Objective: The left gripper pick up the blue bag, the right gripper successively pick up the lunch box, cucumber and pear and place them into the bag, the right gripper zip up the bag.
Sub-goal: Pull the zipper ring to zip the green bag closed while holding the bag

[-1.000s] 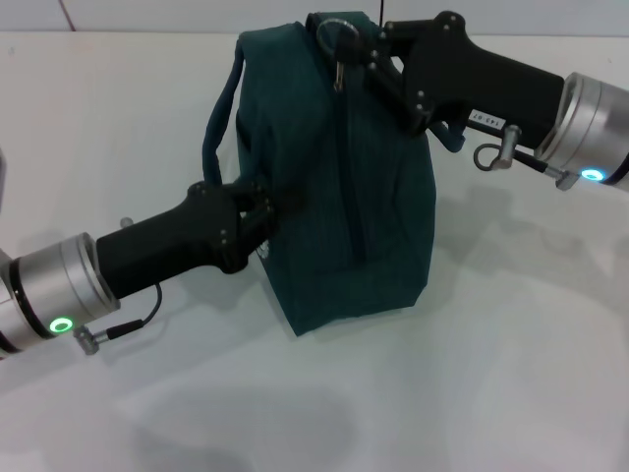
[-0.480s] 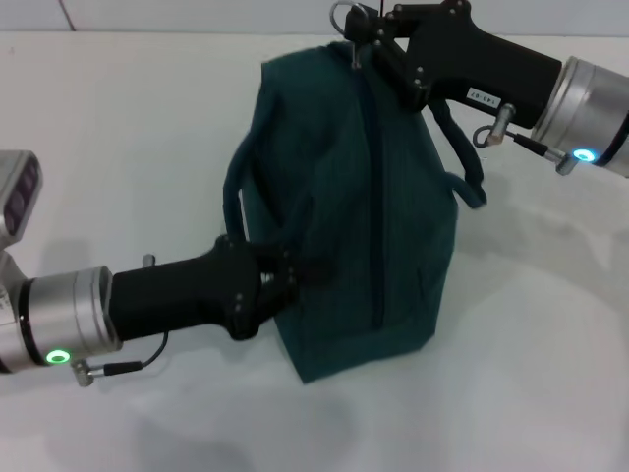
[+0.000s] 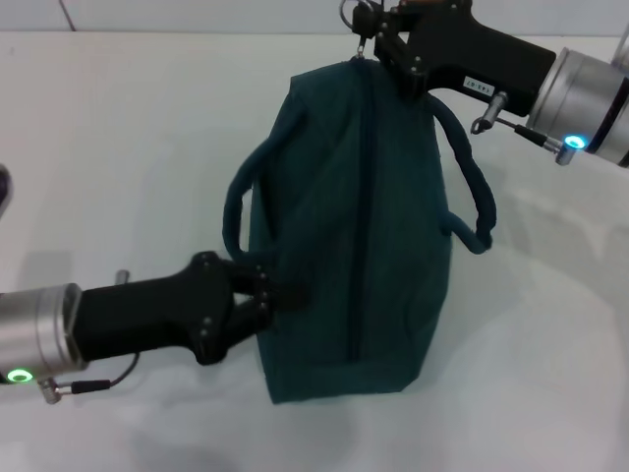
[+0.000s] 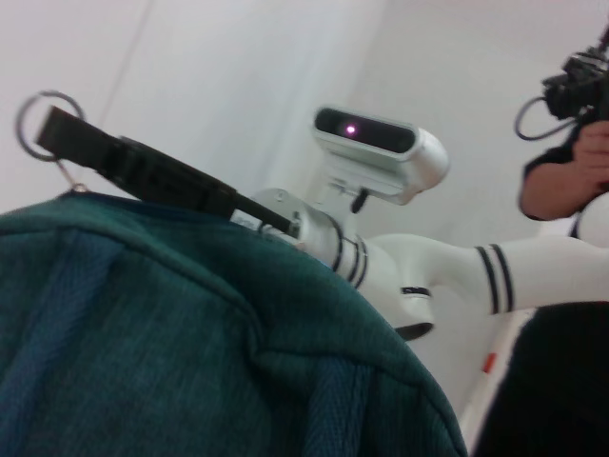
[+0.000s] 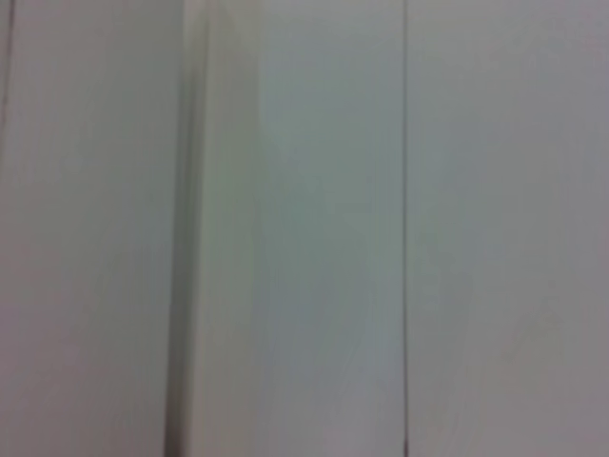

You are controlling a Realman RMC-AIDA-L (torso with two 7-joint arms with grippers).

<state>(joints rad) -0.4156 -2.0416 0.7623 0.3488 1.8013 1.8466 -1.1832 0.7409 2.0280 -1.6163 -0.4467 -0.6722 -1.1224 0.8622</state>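
White surface (image 3: 118,147): plain, matte, carrying the load.

Blue bag (image 3: 349,236): large dark teal fabric tote, lying across mid-surface, zip line running along its middle from far end to near end and appearing drawn shut. Two padded loop handles, one bowed out on each side. Same teal cloth filling the lower part of the left wrist view (image 4: 190,343).

Left claw (image 3: 263,295): black, two-fingered, on a black arm with silver wrist, reaching in from the near left; clenched on the bag's left side by the base of the left handle.

Right claw (image 3: 378,37): black, two-fingered, on a black arm with silver wrist, coming from the far right; tip at the bag's far end, clamped onto the zipper pull.

Zipper pull (image 3: 356,18): silver metal ring, at the far tip of the zip line, also seen in the left wrist view (image 4: 43,124) ahead of the black fingers.

Right wrist view: pale blank panels only.
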